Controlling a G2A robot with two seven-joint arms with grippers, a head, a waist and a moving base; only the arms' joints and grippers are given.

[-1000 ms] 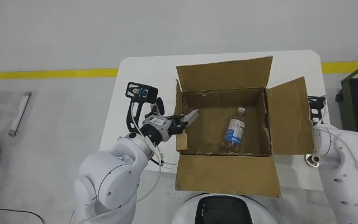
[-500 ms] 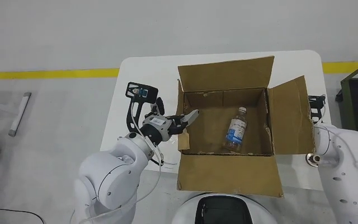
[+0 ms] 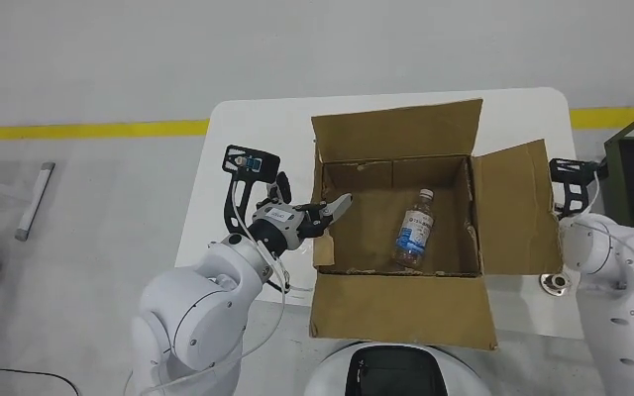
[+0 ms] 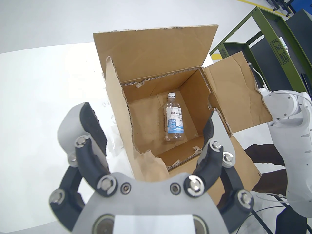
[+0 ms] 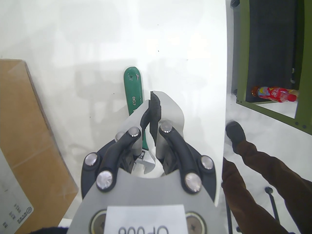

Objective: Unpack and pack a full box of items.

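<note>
An open cardboard box stands mid-table with its flaps spread. Inside, a clear bottle with a white-and-blue label lies on the box floor; the left wrist view also looks down on the bottle inside the box. My left gripper hangs open at the box's torn left wall, with its fingers empty. My right gripper is shut low over the white table, right of the box. A green-handled wrench lies under it, partly hidden by the fingers.
A box flap lies close beside the right gripper. A green rack holding a red bottle stands past the table's right edge, where a person's leg and shoe are. Bare table lies left of the box.
The right arm has risen a little and its gripper has closed. The box nudged slightly right, then back. The left arm has kept still.
</note>
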